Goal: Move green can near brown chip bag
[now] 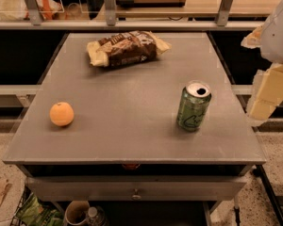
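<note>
The green can (194, 106) stands upright on the right front part of the counter (132, 102), its silver top facing up and its pale swirl logo turned toward the camera. The brown chip bag (126, 48) lies flat at the far middle of the counter, well apart from the can, so the move has not begun. A round orange fruit (62, 114) sits alone near the left front; it is no part of the job.

The hand (265, 98) hangs beyond the counter's right edge, near the can's right side but clear of it, a little higher than the can's top. It is set wide open, and nothing appears to be in it. Its place off to the side looks sensible: from there it can come down and in sideways at the can's body without sweeping over the bag or the fruit.

The can stands upright and free on all sides, which suits a side grasp around its middle (it is tall and narrow, and the top is open, so a tilt could tip it or spill it). The bare stretch between can and bag leaves an open path, and the spot just in front of the bag looks like the natural place to set it down
</note>
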